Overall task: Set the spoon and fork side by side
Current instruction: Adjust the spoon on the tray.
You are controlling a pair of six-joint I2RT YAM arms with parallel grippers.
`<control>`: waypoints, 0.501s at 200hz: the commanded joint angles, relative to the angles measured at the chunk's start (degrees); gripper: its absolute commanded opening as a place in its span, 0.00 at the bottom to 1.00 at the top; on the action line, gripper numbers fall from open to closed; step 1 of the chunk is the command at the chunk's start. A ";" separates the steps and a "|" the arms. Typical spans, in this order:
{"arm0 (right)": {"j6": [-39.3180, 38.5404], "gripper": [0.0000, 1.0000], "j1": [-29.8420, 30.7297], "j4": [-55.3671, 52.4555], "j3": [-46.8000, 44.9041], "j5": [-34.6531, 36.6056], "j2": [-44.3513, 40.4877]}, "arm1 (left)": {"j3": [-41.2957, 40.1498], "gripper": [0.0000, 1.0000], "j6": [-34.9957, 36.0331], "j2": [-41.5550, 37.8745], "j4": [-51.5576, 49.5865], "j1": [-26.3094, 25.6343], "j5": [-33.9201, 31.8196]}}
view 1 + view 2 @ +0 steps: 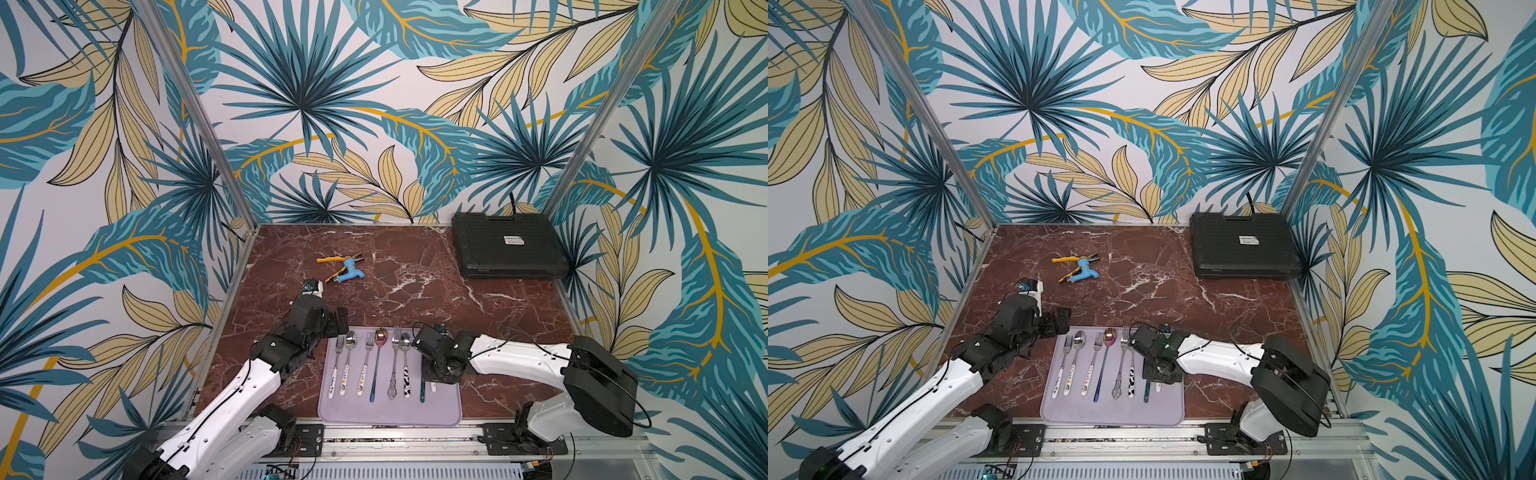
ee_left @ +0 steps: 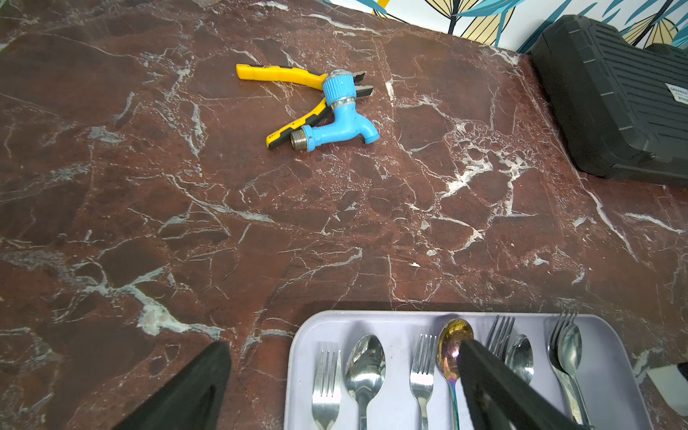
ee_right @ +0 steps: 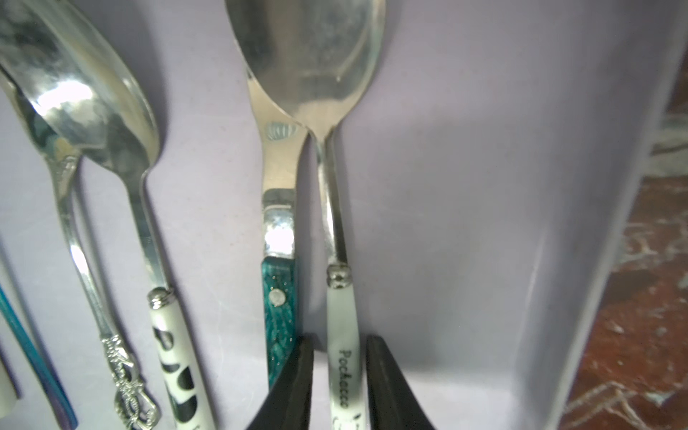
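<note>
Right pincer point(image 3: 338, 342), narrowly spread, straddles the white-handled steel spoon point(image 3: 340, 305), which overlaps the teal-handled steel fork point(image 3: 281, 316); separating remains. Left pincer point(image 2: 342, 349) gapes.

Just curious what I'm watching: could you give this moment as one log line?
left gripper: open, by tray corner | right gripper: open, straddling white-handled spoon handle | spoon: on tray beside green-handled fork

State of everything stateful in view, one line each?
left gripper: open, empty
right gripper: jaws straddling white-handled spoon, grip unclear
white-handled spoon: on tray, bowl overlapping teal fork
teal fork: flat on tray
pliers: open
case: closed
</note>
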 commanded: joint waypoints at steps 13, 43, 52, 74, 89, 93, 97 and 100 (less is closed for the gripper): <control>1.41 0.27 -0.10 -1.72 0.21 1.58 0.80 | -0.74 1.00 0.51 -1.09 -0.61 0.43 -0.37; 2.84 0.22 -0.10 -1.27 -0.79 1.62 -0.85 | -0.75 1.00 0.50 -1.12 -0.58 0.47 -0.38; 3.42 0.21 -0.12 -0.90 -1.31 1.60 -1.47 | -0.76 1.00 0.52 -1.06 -0.58 0.40 -0.43; 4.30 0.18 -0.16 -0.27 -2.45 1.70 -2.74 | -0.80 1.00 0.50 -1.11 -0.58 0.40 -0.43; 4.94 0.16 0.01 0.01 -2.99 1.63 -3.41 | -0.74 1.00 0.50 -1.08 -0.58 0.45 -0.43; 4.97 0.16 0.02 0.22 -3.13 1.52 -3.51 | -0.74 1.00 0.53 -1.12 -0.58 0.45 -0.36; 5.05 0.16 -0.02 0.39 -3.31 1.40 -3.67 | -0.75 1.00 0.58 -1.10 -0.58 0.39 -0.37; 5.06 0.16 -0.03 0.37 -3.40 1.43 -3.72 | -0.79 1.00 0.51 -1.08 -0.58 0.45 -0.41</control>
